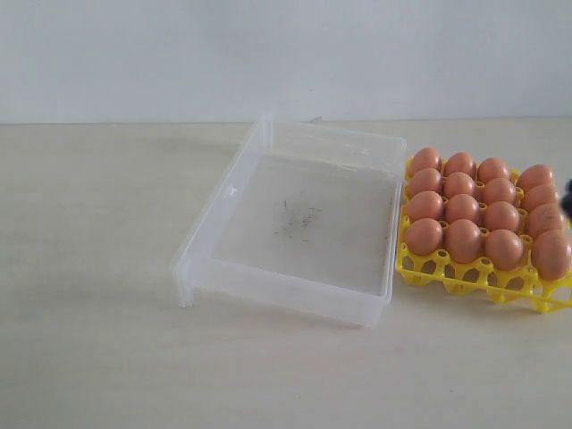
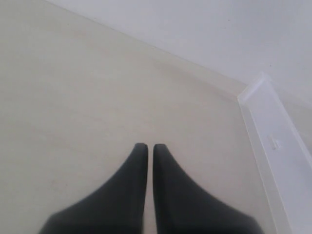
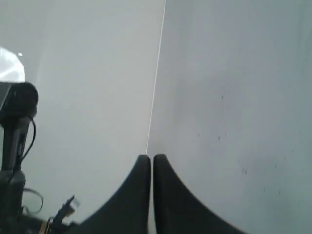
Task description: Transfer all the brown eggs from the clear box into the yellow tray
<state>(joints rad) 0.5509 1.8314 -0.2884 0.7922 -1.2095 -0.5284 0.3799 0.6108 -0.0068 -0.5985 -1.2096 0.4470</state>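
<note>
Pale wood table (image 1: 89, 340), white wall (image 1: 268, 54) — clear box (image 1: 277, 290)

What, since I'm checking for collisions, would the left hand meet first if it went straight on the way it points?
Likely the table, though depth is unclear. The shut left hand points over it toward the wall; the clear box lies off to one side.

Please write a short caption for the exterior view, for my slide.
Clear box without eggs on a pale table; brown eggs sit in the yellow tray beside it.
</note>
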